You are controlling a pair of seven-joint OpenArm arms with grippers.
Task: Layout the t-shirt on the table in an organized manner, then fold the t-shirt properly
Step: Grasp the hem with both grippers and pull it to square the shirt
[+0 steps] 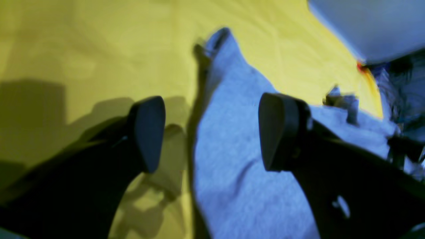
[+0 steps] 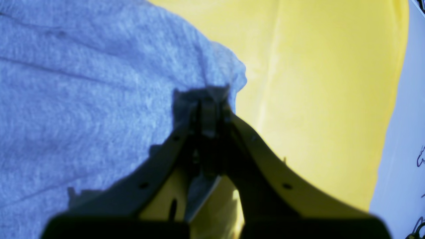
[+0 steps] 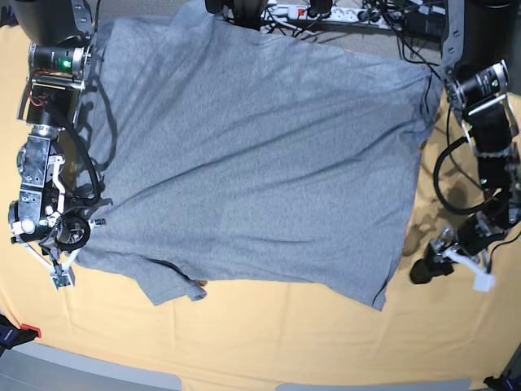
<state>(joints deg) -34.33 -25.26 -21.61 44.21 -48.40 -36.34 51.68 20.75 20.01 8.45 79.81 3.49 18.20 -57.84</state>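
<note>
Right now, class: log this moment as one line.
t-shirt: spread flat, plain side up | right end effector: shut on t-shirt edge | left end effector: open, empty | stage: layout

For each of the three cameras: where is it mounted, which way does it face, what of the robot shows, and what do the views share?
Left wrist: sits behind the left gripper, looking along its open fingers at the t-shirt edge and the table.
Right wrist: sits behind the right gripper, shut on a t-shirt edge over the table.
Base: overhead, looking down on the spread t-shirt, the table, the left gripper and the right gripper.
Shared: t-shirt and table in all three.
</note>
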